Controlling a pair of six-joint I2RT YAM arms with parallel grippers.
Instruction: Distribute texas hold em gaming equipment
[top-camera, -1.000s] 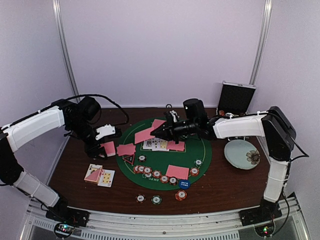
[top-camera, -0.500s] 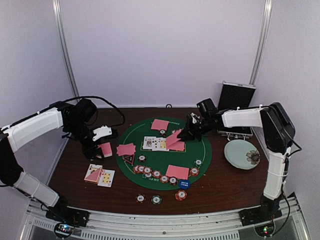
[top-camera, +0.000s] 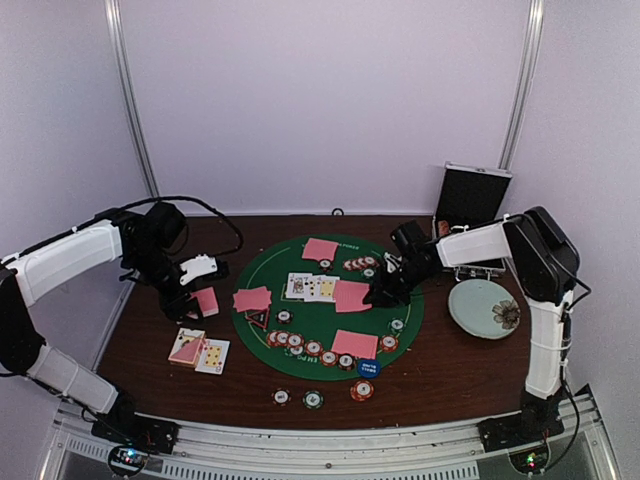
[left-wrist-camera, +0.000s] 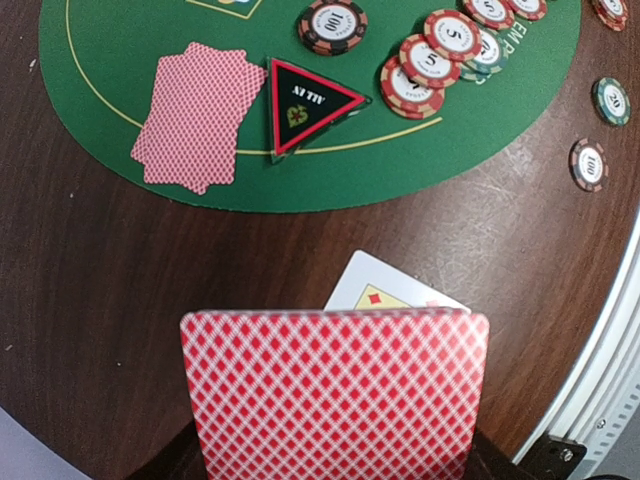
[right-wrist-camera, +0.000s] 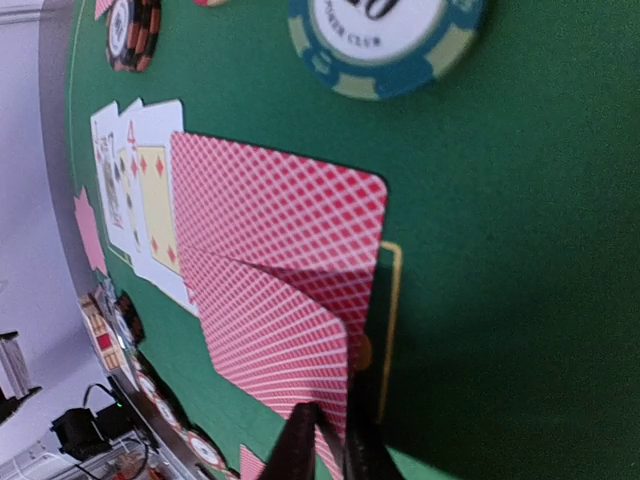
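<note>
Closure on one side only: left gripper (top-camera: 200, 302) on one card stack (left-wrist-camera: 335, 395), right gripper (right-wrist-camera: 332, 445) opening at one red-backed card (right-wrist-camera: 285, 345).

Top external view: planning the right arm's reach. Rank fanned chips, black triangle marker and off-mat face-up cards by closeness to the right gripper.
From the right gripper:
1. Fanned chips, just beyond it on the mat.
2. Black triangle marker, at the mat's left edge.
3. Face-up cards, on the table, far left.

A dark wooden table (top-camera: 450, 370) is being enclosed by pale lilac walls (top-camera: 330, 100) — metal posts (top-camera: 132, 100) are being lit evenly.
</note>
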